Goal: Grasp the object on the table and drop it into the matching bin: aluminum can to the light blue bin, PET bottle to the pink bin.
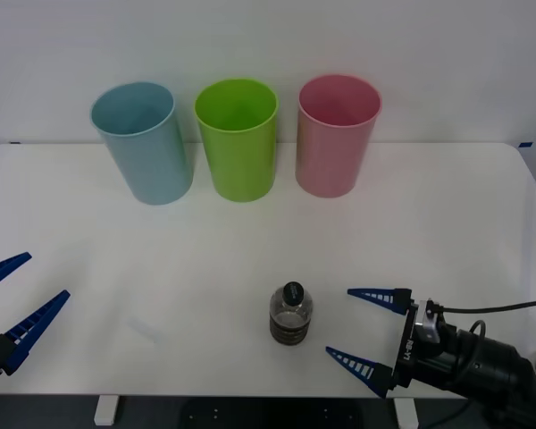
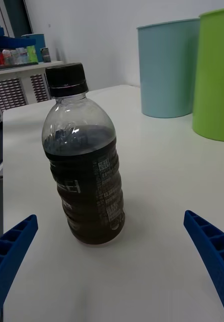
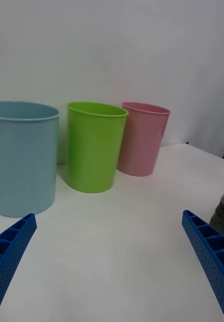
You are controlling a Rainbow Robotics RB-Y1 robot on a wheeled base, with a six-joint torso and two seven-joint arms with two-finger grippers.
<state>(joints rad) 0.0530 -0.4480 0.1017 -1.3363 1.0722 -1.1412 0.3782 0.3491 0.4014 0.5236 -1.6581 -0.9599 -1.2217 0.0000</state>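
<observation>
The right pincer [image 1: 364, 338] gapes wide just beside the upright bottle [image 1: 291, 315] near the worktop's [image 1: 447, 206] front edge, so a fingertip clipping it could topple it, while the left pincer [image 1: 16, 302] idles open.

The PET bottle [image 2: 84, 161] is made of clear, glossy plastic, ribbed around its lower body, with highlights caught on the shoulder; it is closed by a black plastic screw cap [image 2: 66, 79] with a finely ridged side, and a dark printed label band [image 2: 89, 193] of thin film is wrapped around it. The pink bin [image 1: 338, 134], the lime green bin [image 1: 238, 138] and the light blue bin [image 1: 145, 141] are moulded in smooth plastic with a soft satin sheen. The table [image 1: 205, 268] is finished in smooth matt white. The right gripper [image 1: 366, 329] and left gripper [image 1: 13, 299] are fitted with blue ribbed plastic fingers.
</observation>
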